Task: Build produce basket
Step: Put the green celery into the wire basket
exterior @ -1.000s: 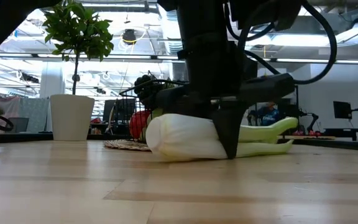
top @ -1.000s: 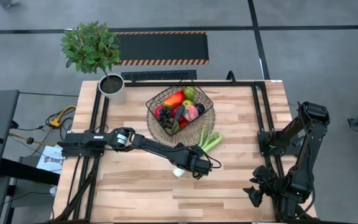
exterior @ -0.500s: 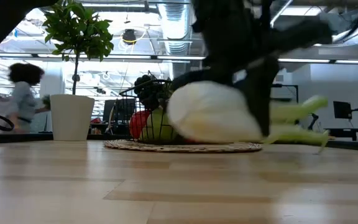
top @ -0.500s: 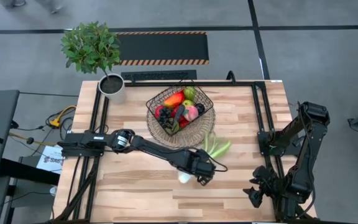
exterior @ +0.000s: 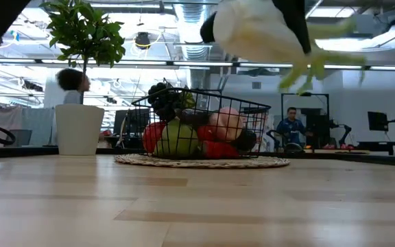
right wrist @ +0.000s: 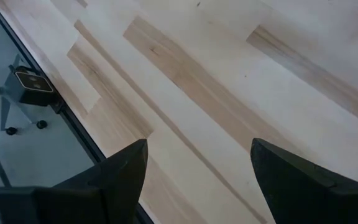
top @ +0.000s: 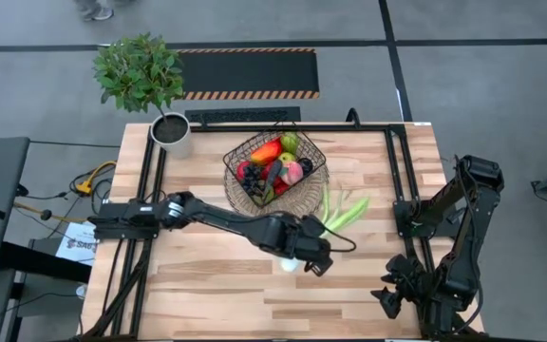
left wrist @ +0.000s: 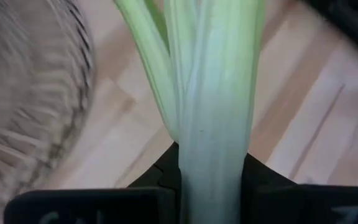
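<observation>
The dark wire-mesh basket [top: 275, 168] stands on a round wicker tray [top: 245, 204] at the table's far middle and holds several toy fruits [exterior: 197, 134]. My left gripper [top: 307, 255] is shut on the long white-green leek [top: 335, 218], lifted over the table's middle, near side of the basket. The leek's white bulb end [exterior: 252, 31] shows high in the low view, and its green leaves [left wrist: 185, 56] point toward the far right. My right gripper [right wrist: 197, 168] is open and empty at the table's near right corner. My left gripper pinches the leek's pale stalk [left wrist: 213, 168] between its two fingers, between the white bulb end and the green leaves. The fingers lie across the stalk. The leek is lifted clear of the table, about level, its leaves [top: 345, 214] reaching toward the far right.
A potted green plant [top: 150, 85] stands at the table's far left corner. Black frame rails run along the left [top: 145, 190] and right [top: 397, 180] sides. Bare wood lies at the near middle and right. People show in the room behind [exterior: 290, 127].
My left gripper has lifted the leek off the table and carried it toward the right edge. The leek lay on the wood a second ago; it now hangs clear, high above the table, and its leaves have swung toward the far right.
</observation>
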Available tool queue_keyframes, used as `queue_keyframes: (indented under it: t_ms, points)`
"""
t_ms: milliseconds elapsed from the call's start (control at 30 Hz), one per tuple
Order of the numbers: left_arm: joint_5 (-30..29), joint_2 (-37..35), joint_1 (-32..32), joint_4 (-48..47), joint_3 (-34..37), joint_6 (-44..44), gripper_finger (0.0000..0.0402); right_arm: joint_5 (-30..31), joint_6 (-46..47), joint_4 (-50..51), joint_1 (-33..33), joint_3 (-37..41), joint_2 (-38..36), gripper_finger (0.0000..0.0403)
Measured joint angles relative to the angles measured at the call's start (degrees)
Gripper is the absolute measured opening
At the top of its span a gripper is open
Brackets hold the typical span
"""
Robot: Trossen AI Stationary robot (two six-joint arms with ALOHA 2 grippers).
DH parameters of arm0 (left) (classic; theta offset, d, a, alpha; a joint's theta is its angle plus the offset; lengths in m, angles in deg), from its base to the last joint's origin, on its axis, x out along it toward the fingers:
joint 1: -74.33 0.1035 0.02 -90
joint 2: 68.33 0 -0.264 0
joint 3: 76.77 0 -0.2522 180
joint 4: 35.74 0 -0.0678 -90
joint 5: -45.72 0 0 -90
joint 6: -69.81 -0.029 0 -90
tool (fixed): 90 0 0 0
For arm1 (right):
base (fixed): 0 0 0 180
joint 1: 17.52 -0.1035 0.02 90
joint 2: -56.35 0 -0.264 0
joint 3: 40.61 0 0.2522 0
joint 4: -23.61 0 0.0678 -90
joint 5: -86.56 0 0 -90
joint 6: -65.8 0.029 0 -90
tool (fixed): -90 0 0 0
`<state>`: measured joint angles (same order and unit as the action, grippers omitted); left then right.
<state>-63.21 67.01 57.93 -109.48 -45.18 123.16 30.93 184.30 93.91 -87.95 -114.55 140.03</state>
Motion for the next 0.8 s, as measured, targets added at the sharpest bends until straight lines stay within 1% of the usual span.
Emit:
queue_keyframes:
  t_ms: [267,400,533,600,633,800]
  points:
    - [-6.55,-5.97,0.57,-0.65,-0.02,-2.00,0.0051,0.00,0.00,0.00,0.13,0.00,0.00,0.0305]
    - [-7.42,-10.01,1.05,0.18,-0.02,-3.47,0.0051,0.00,0.00,0.00,0.11,0.00,0.00,0.0305]
    - [-7.14,-14.55,1.31,4.20,0.02,-5.50,0.0052,0.02,0.00,0.02,0.11,0.00,0.00,0.0305]
    - [-5.20,-17.30,1.35,6.00,0.02,-7.21,0.0052,0.02,0.00,0.04,0.11,0.00,0.00,0.0305]
    - [-3.16,-18.72,1.35,7.44,0.02,-8.24,0.0052,0.04,0.00,0.12,0.11,0.00,0.00,0.0305]
    - [9.36,-25.69,-0.05,16.00,0.02,-14.25,0.0052,0.24,-0.06,0.59,0.19,0.00,0.00,0.0305]
